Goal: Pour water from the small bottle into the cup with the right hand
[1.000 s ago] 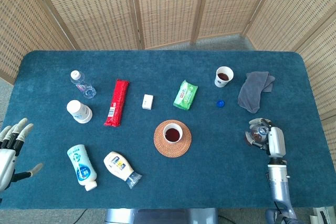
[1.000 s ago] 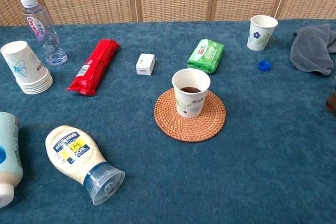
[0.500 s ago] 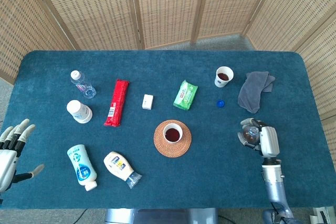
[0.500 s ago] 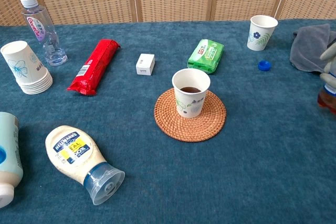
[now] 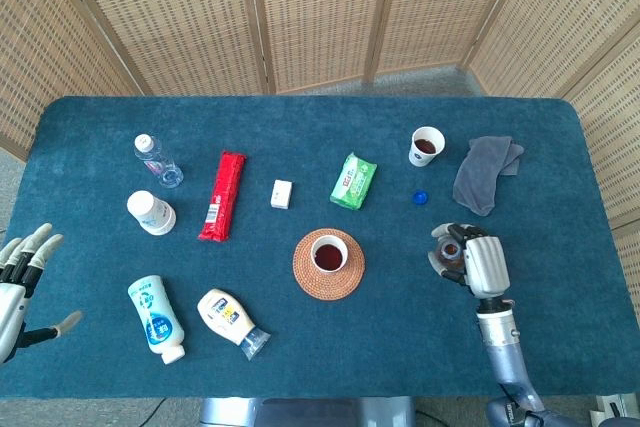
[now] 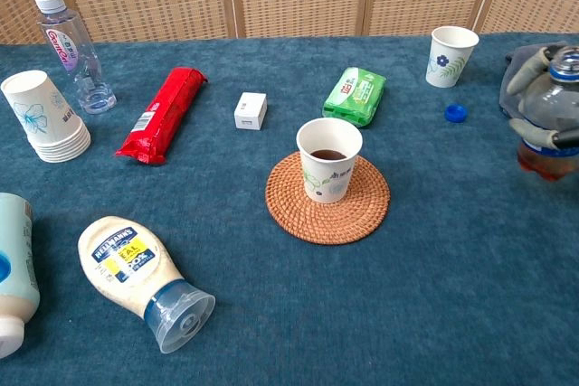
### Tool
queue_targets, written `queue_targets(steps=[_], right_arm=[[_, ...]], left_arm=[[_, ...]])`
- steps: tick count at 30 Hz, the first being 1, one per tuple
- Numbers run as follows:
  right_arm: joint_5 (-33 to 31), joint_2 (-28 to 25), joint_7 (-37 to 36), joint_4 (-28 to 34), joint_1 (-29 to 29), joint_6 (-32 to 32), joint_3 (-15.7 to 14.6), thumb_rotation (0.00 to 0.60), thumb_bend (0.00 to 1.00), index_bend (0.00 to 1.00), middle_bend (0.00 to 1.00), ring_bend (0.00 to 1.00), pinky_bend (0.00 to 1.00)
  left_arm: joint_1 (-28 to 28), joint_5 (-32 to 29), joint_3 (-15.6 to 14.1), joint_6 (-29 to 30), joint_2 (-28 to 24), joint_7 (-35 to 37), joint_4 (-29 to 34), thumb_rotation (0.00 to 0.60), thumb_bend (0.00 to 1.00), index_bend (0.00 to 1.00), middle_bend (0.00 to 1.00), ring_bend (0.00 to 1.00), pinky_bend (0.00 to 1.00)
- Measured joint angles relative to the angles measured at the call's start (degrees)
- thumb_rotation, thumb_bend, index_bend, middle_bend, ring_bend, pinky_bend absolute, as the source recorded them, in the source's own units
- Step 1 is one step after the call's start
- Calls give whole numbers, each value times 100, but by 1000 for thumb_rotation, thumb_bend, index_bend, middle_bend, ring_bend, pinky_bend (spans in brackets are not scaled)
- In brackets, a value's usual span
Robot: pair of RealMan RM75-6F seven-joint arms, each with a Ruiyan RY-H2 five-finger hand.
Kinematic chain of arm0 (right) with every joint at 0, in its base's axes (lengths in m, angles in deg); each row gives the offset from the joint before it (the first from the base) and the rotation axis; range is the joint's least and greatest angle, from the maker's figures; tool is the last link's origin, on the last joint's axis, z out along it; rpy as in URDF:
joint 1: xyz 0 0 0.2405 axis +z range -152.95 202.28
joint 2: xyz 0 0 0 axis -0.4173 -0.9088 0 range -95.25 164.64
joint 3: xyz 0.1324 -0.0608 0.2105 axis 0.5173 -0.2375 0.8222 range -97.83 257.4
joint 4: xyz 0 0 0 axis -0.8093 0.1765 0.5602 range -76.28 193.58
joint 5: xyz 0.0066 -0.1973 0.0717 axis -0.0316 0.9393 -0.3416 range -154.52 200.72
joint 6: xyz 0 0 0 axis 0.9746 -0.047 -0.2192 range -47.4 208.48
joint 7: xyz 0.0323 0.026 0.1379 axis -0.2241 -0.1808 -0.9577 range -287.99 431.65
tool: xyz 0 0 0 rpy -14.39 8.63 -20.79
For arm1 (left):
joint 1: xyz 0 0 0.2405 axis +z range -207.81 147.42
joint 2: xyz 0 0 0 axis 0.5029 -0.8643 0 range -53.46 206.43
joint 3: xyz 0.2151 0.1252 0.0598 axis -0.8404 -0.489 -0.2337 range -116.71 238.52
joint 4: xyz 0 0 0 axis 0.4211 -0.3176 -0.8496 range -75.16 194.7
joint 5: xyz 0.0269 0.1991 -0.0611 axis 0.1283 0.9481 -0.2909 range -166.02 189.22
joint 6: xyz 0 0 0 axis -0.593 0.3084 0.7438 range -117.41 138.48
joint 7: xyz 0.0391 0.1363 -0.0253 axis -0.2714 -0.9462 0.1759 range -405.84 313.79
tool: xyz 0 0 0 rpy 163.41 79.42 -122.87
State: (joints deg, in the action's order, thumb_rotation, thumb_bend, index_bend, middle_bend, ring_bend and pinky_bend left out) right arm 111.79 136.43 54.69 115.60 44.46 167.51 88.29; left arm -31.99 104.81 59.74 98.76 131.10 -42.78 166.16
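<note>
right hand (image 5: 470,262): fingers wrapped round small bottle (image 6: 547,124), clear plastic, uncapped, brown liquid low (right of cup)
cup (image 5: 327,253): paper, dark liquid, on round woven coaster (image 5: 305,277)
left hand (image 5: 18,287): fingers spread, holding nothing
table (image 5: 400,337): blue felt

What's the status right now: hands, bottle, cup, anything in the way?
Right hand grips uncapped small bottle, upright. Left hand open, idle. Cup on woven coaster, dark liquid inside. Path to cup unobstructed.
</note>
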Motion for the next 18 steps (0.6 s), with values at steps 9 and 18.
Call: queue_targets(steps=[9,18], right_arm=[[38,-183,1139,963,207,-211,37,600,654,454,672,561,889],[47,-230,1837,1238,441,-533,56,600,653,454,671,561,889]], left_arm=[[23,41,-9,86,-88,269,-61,600,146,0,0,0,0],[32,59,-20,109,-139,404,-102,600,146,0,0,0,0]])
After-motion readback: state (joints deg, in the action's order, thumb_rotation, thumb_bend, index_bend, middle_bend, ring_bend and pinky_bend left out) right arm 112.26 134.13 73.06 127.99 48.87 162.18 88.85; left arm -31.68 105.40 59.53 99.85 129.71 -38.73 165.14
